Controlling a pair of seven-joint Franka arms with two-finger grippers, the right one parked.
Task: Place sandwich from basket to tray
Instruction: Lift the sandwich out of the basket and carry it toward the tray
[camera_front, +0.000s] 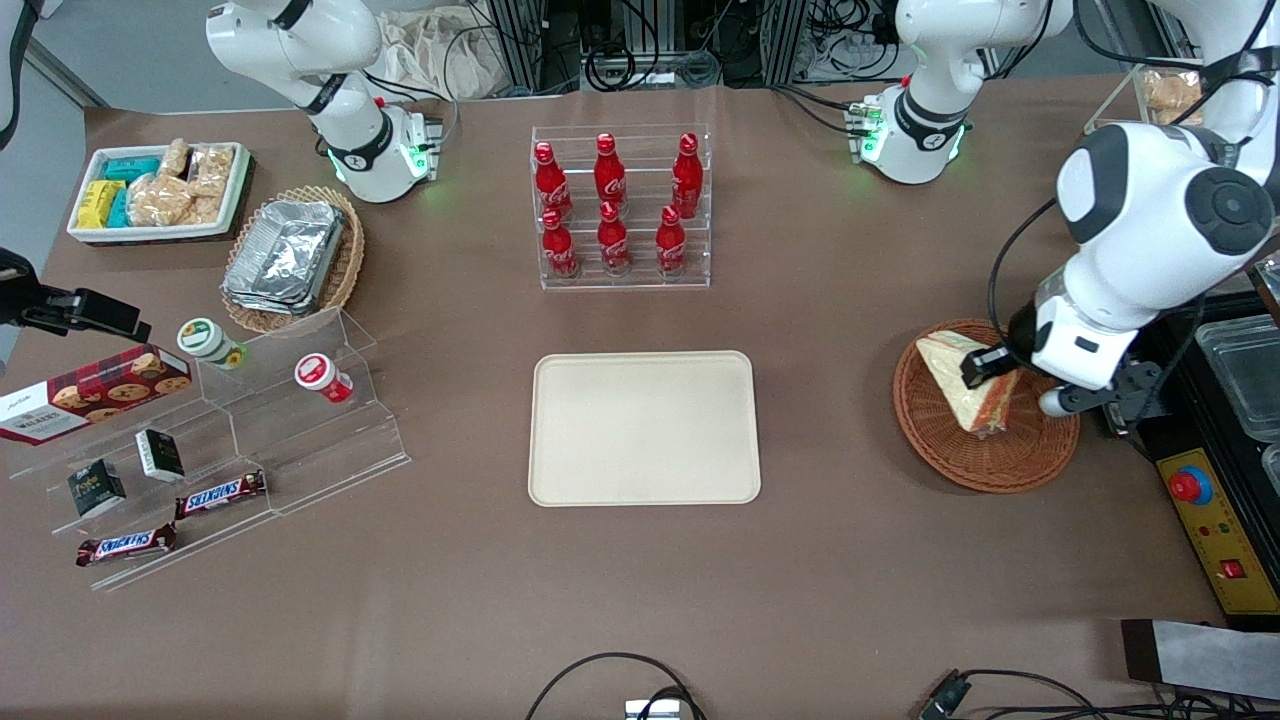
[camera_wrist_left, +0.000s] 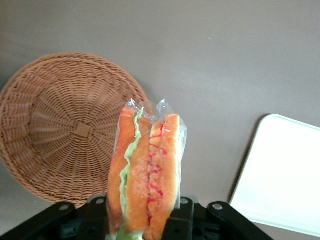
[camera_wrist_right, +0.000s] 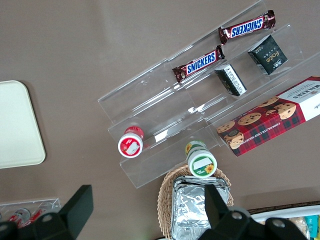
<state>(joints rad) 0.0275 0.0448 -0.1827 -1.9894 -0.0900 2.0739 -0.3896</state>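
My left gripper (camera_front: 993, 379) is shut on the sandwich (camera_front: 962, 385), a wrapped white-bread wedge held above the round reddish-brown basket (camera_front: 1000, 462). The wrist view shows the sandwich (camera_wrist_left: 148, 175) edge-on, orange, red and green filling facing the camera, clamped between the black fingers (camera_wrist_left: 183, 216). The basket (camera_wrist_left: 60, 125) below it has nothing in it. The cream tray (camera_front: 645, 428) lies flat at the table's middle, toward the parked arm's end from the basket, and its rounded corner (camera_wrist_left: 285, 175) shows past the sandwich.
A clear rack of red bottles (camera_front: 622, 205) stands farther from the front camera than the tray. A yellow control box with a red button (camera_front: 1205, 505) sits beside the basket. An acrylic snack stand (camera_front: 215, 440), a foil-container basket (camera_front: 290, 258) and a white snack bin (camera_front: 160, 190) lie toward the parked arm's end.
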